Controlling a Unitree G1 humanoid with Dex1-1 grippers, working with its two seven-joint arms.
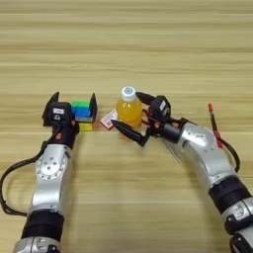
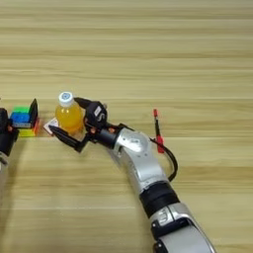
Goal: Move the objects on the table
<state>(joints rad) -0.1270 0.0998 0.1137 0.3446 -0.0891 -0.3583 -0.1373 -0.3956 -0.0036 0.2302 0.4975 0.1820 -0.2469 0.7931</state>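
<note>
Straddling the orange-juice bottle [image 1: 129, 109] with fingers spread, one behind and one in front, right pincer [image 1: 132, 114] not yet clamped. Could tip the upright bottle if closed off-centre, or nudge the red-and-white small box [image 1: 107, 120] just beside it. Left pincer [image 1: 74, 105] likewise parted around the multicoloured puzzle cube [image 1: 81, 113] (a slip risk on smooth faces). Red pen [image 1: 213, 123] near the right forearm, easily swept. Beneath everything, table [image 1: 126, 44] of pale planks, bare beyond.

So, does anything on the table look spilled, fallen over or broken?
Nothing stands out. The orange-juice bottle is upright with its cap on, between the fingers of the open right claw. The puzzle cube sits flat between the left claw's open fingers. The red pen lies flat.
</note>
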